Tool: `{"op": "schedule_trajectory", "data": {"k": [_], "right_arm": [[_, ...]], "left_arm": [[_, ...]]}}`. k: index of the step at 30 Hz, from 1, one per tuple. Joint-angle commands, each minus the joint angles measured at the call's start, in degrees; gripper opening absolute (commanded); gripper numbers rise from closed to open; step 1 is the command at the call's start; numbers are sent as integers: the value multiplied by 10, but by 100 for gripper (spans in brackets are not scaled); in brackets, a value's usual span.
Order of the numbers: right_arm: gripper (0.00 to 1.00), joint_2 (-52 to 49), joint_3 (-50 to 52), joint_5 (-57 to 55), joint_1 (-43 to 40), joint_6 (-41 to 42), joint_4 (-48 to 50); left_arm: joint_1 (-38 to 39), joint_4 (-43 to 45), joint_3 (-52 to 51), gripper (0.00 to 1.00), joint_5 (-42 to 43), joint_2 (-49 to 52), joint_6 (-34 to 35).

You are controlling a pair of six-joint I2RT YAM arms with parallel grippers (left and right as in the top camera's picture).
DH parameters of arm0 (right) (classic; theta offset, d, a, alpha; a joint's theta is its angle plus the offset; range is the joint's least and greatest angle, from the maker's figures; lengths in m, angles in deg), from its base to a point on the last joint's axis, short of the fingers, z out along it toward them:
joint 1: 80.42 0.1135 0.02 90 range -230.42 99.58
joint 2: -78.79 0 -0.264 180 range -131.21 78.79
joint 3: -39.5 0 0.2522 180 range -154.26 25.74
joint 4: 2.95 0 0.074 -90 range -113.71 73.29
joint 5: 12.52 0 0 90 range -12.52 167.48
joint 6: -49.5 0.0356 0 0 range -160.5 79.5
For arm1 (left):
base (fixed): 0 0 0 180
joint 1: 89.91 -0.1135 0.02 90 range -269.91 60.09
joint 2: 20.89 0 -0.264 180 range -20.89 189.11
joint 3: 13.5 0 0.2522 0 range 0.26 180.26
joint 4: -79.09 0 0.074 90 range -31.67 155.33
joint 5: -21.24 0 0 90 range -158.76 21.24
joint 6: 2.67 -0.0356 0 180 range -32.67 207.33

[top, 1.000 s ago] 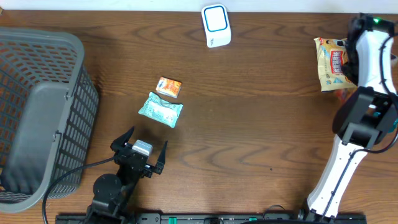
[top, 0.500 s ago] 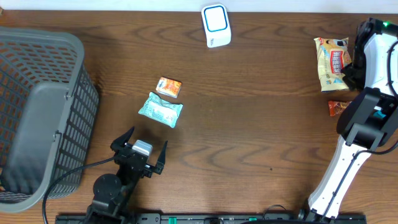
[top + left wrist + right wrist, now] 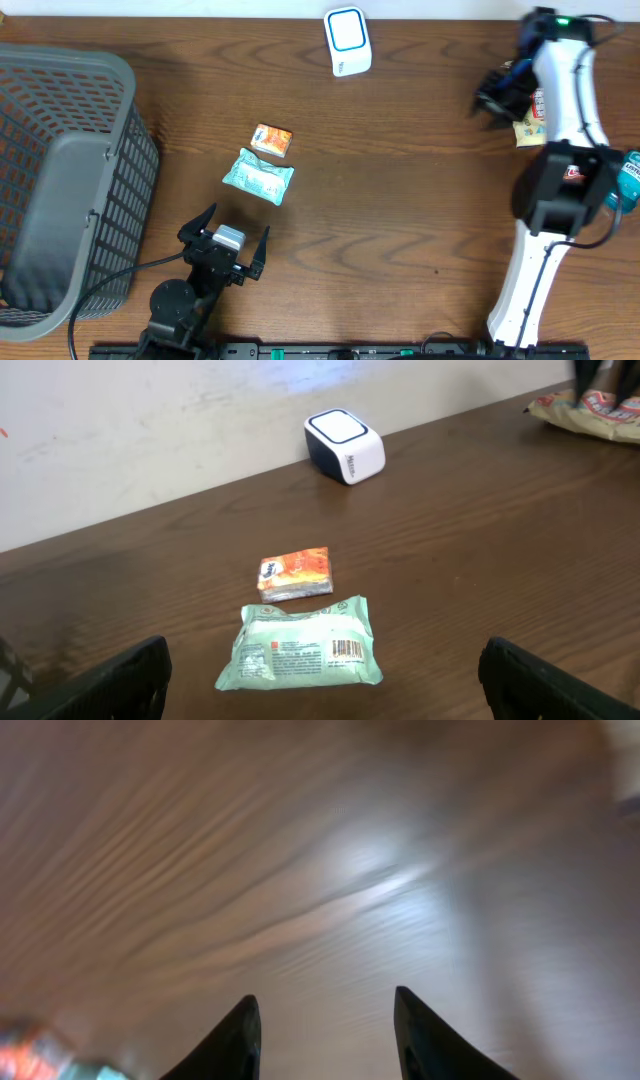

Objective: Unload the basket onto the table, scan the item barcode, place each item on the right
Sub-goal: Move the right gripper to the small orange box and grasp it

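Standing far left, grey mesh basket [image 3: 130,190], left pincer [image 3: 232,232] spread wide, right pincer [image 3: 325,1015] apart.

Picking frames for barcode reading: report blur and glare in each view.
Right wrist: heavily smeared, the table grain streaked, a pale glare patch at centre; only the right end effector tips look crisp. Left wrist: sharp, the green packet barcode distinct. Overhead: evenly lit, sharp except the blurred right arm, soft sheen on the wood.
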Motion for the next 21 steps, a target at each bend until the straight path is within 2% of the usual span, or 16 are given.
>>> {"op": "schedule_trajectory", "data": {"k": [1,7,10,17,21], "right_arm": [[45,18,3,82,61,-31,14],[63,18,9,76,173,-29,100],[66,18,21,76,222,-11,153],[66,18,84,76,311,160,289],[61,18,122,78,343,275,364]], "left_arm": [[2,-14,-9,98,3,-1,7],[2,-14,-9,98,3,-1,7],[2,-14,-9,98,3,-1,8],[2,-14,-9,98,3,-1,7],[2,-14,-9,98,3,-1,7]]}}
